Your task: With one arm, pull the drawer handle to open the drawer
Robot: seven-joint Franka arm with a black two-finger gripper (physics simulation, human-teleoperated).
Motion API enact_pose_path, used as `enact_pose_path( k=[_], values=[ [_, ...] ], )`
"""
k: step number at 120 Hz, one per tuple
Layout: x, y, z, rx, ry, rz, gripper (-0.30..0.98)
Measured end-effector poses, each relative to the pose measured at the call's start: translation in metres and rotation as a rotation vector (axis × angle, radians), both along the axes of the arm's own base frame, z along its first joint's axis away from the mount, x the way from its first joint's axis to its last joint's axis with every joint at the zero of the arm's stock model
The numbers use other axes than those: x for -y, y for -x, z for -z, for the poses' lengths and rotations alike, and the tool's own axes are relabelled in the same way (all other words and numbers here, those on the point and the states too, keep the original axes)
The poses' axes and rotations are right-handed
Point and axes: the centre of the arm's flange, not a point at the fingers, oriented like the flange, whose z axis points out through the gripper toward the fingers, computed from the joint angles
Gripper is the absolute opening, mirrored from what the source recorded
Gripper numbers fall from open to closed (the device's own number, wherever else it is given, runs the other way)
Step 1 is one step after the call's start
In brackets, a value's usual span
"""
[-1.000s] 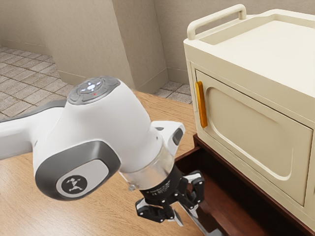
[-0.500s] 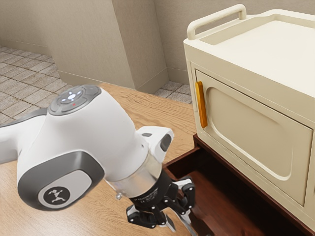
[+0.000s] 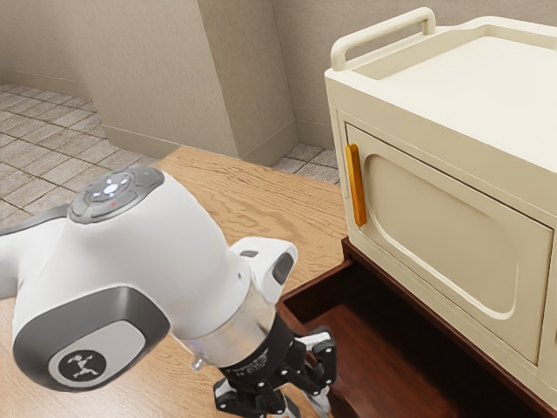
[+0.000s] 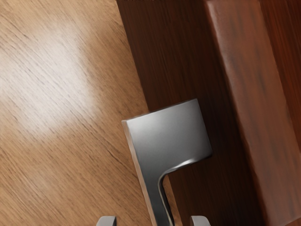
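- The metal drawer handle [image 4: 167, 136] is lying just below the gripper [image 3: 305, 407], its long bar running between the two fingertips and its broad end attaching to the dark front of the drawer [image 3: 379, 353].
- The gripper [image 4: 154, 221] is standing wide, one finger on each side of the bar, with a gap showing between each fingertip and the metal; it is holding nothing.
- The drawer is standing open, its reddish-brown inside showing under the cream cabinet [image 3: 452, 209], whose door is bearing an orange handle [image 3: 356, 185].
- The arm [image 3: 148, 252] is reaching in from the exterior view's left, over the wooden table [image 3: 261, 205].
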Motion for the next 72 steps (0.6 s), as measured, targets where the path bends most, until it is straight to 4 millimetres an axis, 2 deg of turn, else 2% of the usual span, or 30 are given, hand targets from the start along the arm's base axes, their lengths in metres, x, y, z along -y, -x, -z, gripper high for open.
enact_pose_path(
  k=[72],
  values=[
    [-0.020,0.033,0.004,0.016,0.011,-0.006,0.12]
  ],
)
